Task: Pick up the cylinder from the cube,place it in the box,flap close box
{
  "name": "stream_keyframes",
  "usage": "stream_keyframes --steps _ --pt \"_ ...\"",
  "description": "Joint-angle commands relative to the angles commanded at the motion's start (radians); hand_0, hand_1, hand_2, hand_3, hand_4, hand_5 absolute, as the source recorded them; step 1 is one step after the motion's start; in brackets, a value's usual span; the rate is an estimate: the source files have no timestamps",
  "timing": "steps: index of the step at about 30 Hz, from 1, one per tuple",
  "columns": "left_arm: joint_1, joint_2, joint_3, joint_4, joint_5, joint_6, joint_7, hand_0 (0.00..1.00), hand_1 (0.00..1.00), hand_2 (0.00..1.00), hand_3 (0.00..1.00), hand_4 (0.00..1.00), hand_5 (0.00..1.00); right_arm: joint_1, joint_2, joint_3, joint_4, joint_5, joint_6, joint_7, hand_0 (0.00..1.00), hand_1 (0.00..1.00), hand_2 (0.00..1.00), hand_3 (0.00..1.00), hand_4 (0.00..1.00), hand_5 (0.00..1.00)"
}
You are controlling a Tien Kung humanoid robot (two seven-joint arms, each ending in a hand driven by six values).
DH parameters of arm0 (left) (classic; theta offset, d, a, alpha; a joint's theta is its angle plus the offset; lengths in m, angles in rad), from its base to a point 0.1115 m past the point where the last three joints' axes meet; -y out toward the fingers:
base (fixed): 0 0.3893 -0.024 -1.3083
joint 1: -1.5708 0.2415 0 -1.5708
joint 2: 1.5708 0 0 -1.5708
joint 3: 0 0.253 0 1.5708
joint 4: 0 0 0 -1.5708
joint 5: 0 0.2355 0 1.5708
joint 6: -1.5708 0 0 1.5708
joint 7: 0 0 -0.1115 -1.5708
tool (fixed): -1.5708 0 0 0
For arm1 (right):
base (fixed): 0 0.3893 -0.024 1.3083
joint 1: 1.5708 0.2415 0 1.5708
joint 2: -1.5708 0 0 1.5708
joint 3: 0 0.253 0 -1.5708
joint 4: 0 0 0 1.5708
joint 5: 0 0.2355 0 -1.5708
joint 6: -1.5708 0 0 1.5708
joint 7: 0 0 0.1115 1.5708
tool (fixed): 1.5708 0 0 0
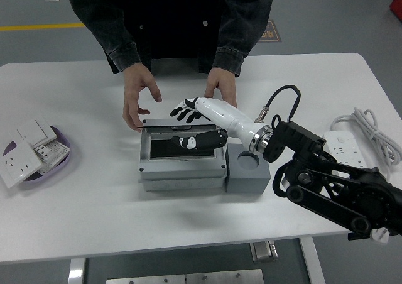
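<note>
One grey box (182,164) at centre; one grey cube (247,174) at its three o'clock. One robot hand (196,117), two person's hands (137,97). At nine o'clock, one purple dish (63,161) with roughly three white switch plates (16,164). At three o'clock, one power strip (348,155), one coiled cable (370,128).
</note>
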Motion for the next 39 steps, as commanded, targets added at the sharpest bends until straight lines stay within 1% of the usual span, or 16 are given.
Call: stream_keyframes --steps 2,3,7,9,12,16,20,22,26,27,29,31,32,33,38,39 --pt "0.0 0.0 0.0 0.0 -0.003 0.001 -0.001 0.638 0.663 0.575 0.642 0.729 0.28 -0.015 0.0 -0.013 -0.01 0.055 -0.014 0.035 0.652 0.607 0.643 0.715 0.723 0.375" --pt "0.0 0.0 0.0 0.0 -0.004 0.001 -0.001 0.638 0.663 0.575 0.641 0.728 0.28 -0.022 0.0 -0.015 -0.013 0.084 -0.021 0.048 0.598 0.6 0.643 0.709 0.469 0.212" --pt "0.002 0.0 0.0 0.0 -0.006 0.002 -0.002 0.638 0.663 0.575 0.641 0.728 0.28 -0.044 -0.001 0.002 -0.017 0.169 -0.035 0.076 0.598 0.6 0.643 0.709 0.469 0.212" --pt "0.002 -0.001 0.0 0.0 -0.009 0.002 -0.002 0.638 0.663 0.575 0.641 0.729 0.28 -0.053 -0.003 0.018 -0.018 0.181 -0.035 0.079 0.57 0.604 0.645 0.71 0.437 0.247" --pt "0.003 -0.002 0.002 0.0 -0.013 0.003 -0.003 0.638 0.663 0.575 0.641 0.729 0.28 -0.073 -0.011 0.058 -0.013 0.167 -0.025 0.075 0.57 0.604 0.645 0.71 0.437 0.247" --pt "0.005 -0.003 0.008 0.0 -0.025 0.005 -0.003 0.638 0.662 0.575 0.641 0.729 0.28 -0.136 -0.034 0.164 0.027 0.09 -0.011 0.061 0.569 0.602 0.642 0.711 0.448 0.269" --pt "0.012 -0.003 0.014 0.0 -0.038 0.007 -0.003 0.638 0.662 0.575 0.641 0.729 0.28 -0.22 -0.043 0.299 0.071 0.053 -0.005 0.091 0.569 0.602 0.642 0.711 0.448 0.269" --pt "0.019 -0.002 0.019 0.0 -0.048 0.008 -0.003 0.638 0.663 0.575 0.641 0.729 0.28 -0.271 -0.028 0.38 0.083 0.074 -0.001 0.13 0.574 0.597 0.641 0.707 0.475 0.287" --pt "0.037 -0.006 0.033 0.0 -0.073 0.012 -0.003 0.638 0.663 0.575 0.641 0.729 0.28 -0.372 0.042 0.527 0.09 0.148 0.01 0.21 0.574 0.597 0.641 0.707 0.475 0.287" --pt "0.043 -0.008 0.038 0.0 -0.082 0.013 -0.003 0.638 0.663 0.575 0.64 0.729 0.279 -0.4 0.064 0.569 0.089 0.169 0.019 0.232 0.571 0.588 0.637 0.7 0.511 0.294" --pt "0.055 -0.014 0.05 0.0 -0.101 0.015 -0.004 0.638 0.663 0.575 0.64 0.729 0.279 -0.452 0.106 0.644 0.081 0.212 0.037 0.275 0.571 0.588 0.637 0.7 0.511 0.294" --pt "0.064 -0.018 0.059 0.0 -0.115 0.017 -0.005 0.638 0.663 0.575 0.64 0.729 0.279 -0.493 0.134 0.704 0.068 0.245 0.051 0.309 0.571 0.588 0.637 0.7 0.511 0.294" --pt "0.069 -0.019 0.062 0.0 -0.12 0.017 -0.005 0.638 0.663 0.575 0.64 0.729 0.279 -0.515 0.143 0.734 0.057 0.26 0.059 0.326 0.571 0.588 0.637 0.7 0.511 0.294" --pt "0.072 -0.02 0.063 0.0 -0.122 0.018 -0.005 0.638 0.663 0.575 0.64 0.729 0.279 -0.532 0.149 0.758 0.05 0.271 0.064 0.337 0.604 0.613 0.646 0.693 0.639 0.322" --pt "0.074 -0.018 0.057 0.0 -0.118 0.017 -0.007 0.638 0.663 0.575 0.64 0.729 0.279 -0.561 0.166 0.861 -0.006 0.333 0.084 0.387 0.604 0.613 0.646 0.693 0.639 0.322" --pt "0.073 -0.017 0.057 0.0 -0.118 0.017 -0.008 0.638 0.663 0.575 0.64 0.728 0.279 -0.562 0.169 0.871 -0.014 0.345 0.086 0.395 0.637 0.65 0.665 0.692 0.737 0.316"
